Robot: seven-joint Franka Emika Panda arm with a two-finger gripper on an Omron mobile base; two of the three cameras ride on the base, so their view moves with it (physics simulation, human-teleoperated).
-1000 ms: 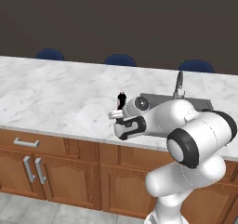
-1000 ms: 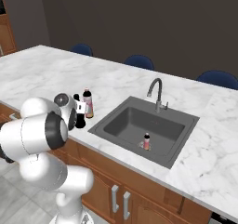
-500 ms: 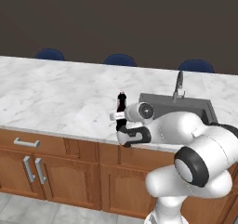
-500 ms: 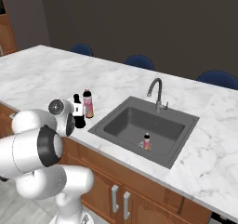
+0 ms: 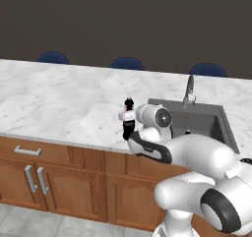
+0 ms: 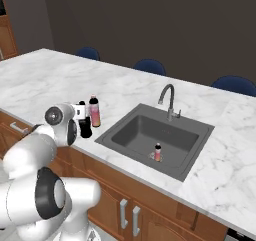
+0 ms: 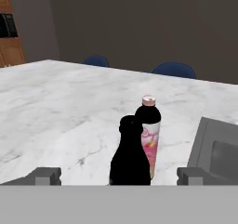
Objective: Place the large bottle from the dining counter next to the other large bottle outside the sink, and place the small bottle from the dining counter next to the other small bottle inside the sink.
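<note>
My claw (image 7: 118,175) stands wide open around nothing, its two tips well apart on either side of the black bottle (image 7: 130,155), which stands on the marble counter (image 7: 56,111) left of the sink (image 6: 155,137). That bottle hides much of the pink bottle (image 7: 148,132) just behind it. A small bottle (image 6: 157,152) stands inside the basin, too small to make out.

Three blue chairs (image 5: 127,63) line up along the far edge of the marble. Below the near edge sit brown cabinet doors with silver handles (image 5: 36,180), and a drawer pull (image 5: 26,151) above. Far left, possibly a dark appliance (image 7: 8,25) in wooden shelving.
</note>
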